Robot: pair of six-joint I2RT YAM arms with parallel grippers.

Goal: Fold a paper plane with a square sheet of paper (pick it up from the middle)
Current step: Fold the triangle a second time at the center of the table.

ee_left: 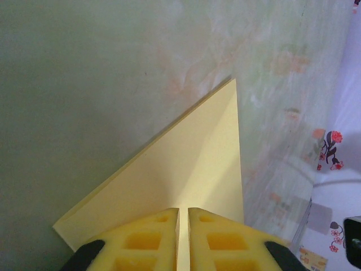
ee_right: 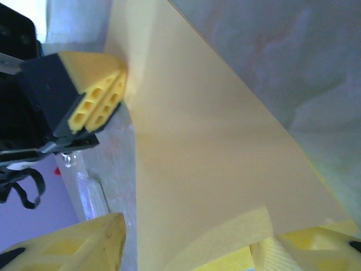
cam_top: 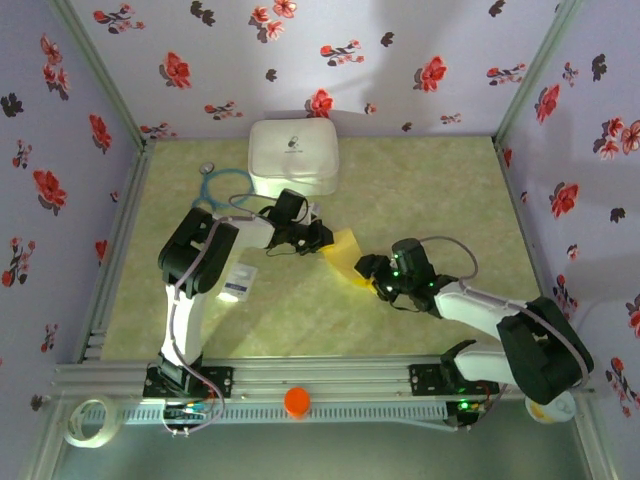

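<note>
The square sheet of paper is yellow and hangs above the table's middle between the two grippers. In the left wrist view the sheet of paper is folded double and runs out to a sharp corner. My left gripper rests nearly shut on the sheet's near edge, with its gripper pads pressed on the sheet. The right wrist view shows that left gripper resting on the paper. My right gripper is open at the sheet's opposite corner; between the wide-apart fingers of this gripper passes a curled flap.
A white rounded case stands at the back of the table. A teal stethoscope lies to its left. A small white packet lies by the left arm. An orange knob sits on the front rail. Flowered walls close in three sides.
</note>
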